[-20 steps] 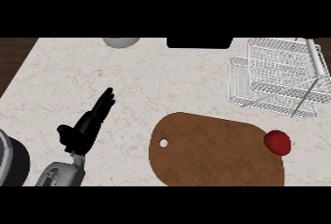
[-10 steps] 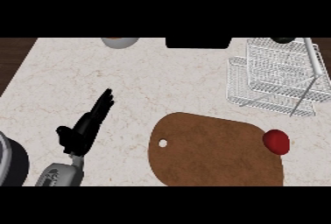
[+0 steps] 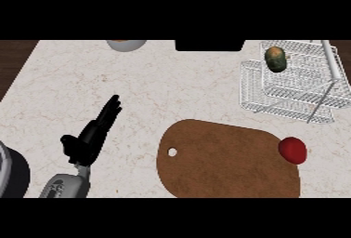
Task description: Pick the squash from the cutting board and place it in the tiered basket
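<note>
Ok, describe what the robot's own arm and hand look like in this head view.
Only one arm shows, at the lower left. The left hand is matte black all over, with slim black fingers and a shorter thumb at its side. Below it sits a pale grey forearm, rounded like a shell, with darker grey recessed patches. No cables or markings are visible. The right arm and hand are out of view.

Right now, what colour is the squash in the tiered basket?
Dark green with an orange patch: squash, head view, in the white wire tiered basket.

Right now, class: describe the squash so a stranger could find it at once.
Start at the white wire tiered basket in the counter's far right corner. The squash lies in its upper tier: a green-and-orange oval, unlike the red round item on the brown cutting board.
</note>
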Available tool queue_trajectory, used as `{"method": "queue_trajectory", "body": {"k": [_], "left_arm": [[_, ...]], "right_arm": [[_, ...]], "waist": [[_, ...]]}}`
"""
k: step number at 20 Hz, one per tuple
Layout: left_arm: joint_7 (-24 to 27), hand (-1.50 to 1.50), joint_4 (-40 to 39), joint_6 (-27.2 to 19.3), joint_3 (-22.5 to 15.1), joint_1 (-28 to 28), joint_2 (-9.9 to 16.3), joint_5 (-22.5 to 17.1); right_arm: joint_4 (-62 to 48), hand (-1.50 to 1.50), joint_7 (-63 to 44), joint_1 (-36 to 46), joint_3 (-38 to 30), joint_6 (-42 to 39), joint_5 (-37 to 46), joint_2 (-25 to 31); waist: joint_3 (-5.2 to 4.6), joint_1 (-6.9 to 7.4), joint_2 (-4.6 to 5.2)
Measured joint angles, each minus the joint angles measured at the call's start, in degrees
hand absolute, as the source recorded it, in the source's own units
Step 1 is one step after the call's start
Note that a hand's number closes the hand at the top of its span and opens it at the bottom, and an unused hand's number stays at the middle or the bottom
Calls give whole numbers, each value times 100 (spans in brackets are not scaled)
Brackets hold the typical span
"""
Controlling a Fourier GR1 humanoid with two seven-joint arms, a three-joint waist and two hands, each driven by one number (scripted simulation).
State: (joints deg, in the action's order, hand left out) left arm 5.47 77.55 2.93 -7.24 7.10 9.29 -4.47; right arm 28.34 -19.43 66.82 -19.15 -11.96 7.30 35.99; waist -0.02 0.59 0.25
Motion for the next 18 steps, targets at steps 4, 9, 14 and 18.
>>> {"method": "queue_trajectory", "body": {"k": [4,9,14,18], "left_arm": [[3,0,-34,36,11,31,14,9],[-16,0,-16,-16,-7,20,-39,57],[-37,0,104,39,22,-60,2,26],[-62,0,97,14,-4,-12,-54,63]], "right_arm": [[72,-150,290,-181,-210,762,127,487],[-71,-150,788,-485,-839,1019,-165,1299],[-502,-150,1413,-1047,-1533,479,-651,2146],[-939,-150,1914,-1601,-1893,-184,-880,2766]], "waist": [[3,-15,11],[12,-18,19],[19,-7,27],[29,-10,45]]}}
